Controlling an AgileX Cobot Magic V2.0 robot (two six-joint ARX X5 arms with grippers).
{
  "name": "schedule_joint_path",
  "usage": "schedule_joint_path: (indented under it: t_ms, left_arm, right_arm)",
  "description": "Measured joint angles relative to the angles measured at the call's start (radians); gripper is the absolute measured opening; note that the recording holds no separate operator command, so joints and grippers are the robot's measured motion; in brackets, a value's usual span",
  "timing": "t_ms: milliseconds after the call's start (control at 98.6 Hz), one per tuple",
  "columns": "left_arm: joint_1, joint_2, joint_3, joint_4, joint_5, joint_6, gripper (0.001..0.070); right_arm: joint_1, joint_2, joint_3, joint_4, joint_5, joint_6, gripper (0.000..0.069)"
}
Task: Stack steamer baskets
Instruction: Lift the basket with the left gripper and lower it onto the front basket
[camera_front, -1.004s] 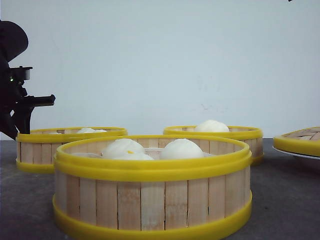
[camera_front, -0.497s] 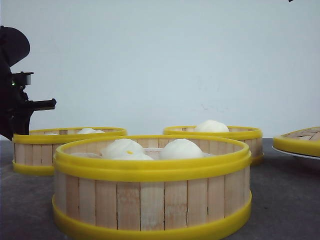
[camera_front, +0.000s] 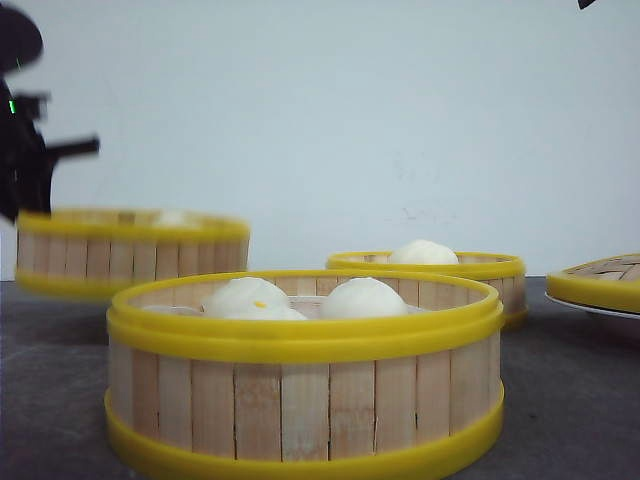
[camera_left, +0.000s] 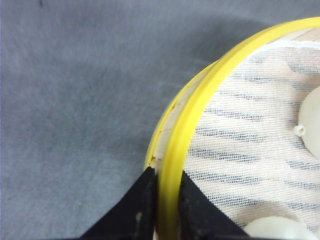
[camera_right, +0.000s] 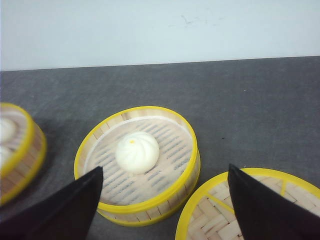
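Note:
Three steamer baskets with pale slats and yellow rims are in view. The nearest steamer basket (camera_front: 305, 370) holds three white buns and sits on the table in the front view. A second basket (camera_front: 430, 268), also seen in the right wrist view (camera_right: 150, 205), holds one bun at the back right. The third basket (camera_front: 130, 250) hangs blurred above the table at the left. My left gripper (camera_left: 165, 175) is shut on its yellow rim (camera_left: 200, 100), one finger inside and one outside. My right gripper (camera_right: 165, 167) is open above the one-bun basket, holding nothing.
A flat woven lid (camera_front: 600, 280) with a yellow rim lies on a white plate (camera_front: 590, 308) at the right; the lid (camera_right: 250, 210) sits close beside the one-bun basket. My left arm (camera_front: 25, 170) is at the left edge. The table (camera_right: 240, 100) is dark grey.
The left basket has risen off the table with my left gripper and arm, and it now looks blurred from motion. The other two baskets and the lid have not moved.

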Motion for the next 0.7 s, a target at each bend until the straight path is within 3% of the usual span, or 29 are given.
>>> schedule_joint_path:
  t_ms: [223,325,497,700]
  left_arm:
    - [-0.02,-0.184,0.014,-0.093,0.156,0.021,0.0025]
    - [-0.047,-0.241,0.014,-0.172,0.241,0.058,0.0025]
    - [-0.158,-0.293,0.014,-0.271,0.25,0.134,0.0025]
    - [-0.313,-0.293,-0.011,-0.232,0.251,0.165,0.0025]
  right_arm:
    - [0.0,-0.026,0.0,0.007,0.0,0.0,0.0494]
    - [0.0,-0.04,0.002,0.007,0.0,0.0,0.0494]
    - [0.0,-0.06,0.011,0.002,0.0,0.0,0.0494]
    - [0.0,-0.087,0.011,-0.001,0.0,0.0,0.0494]
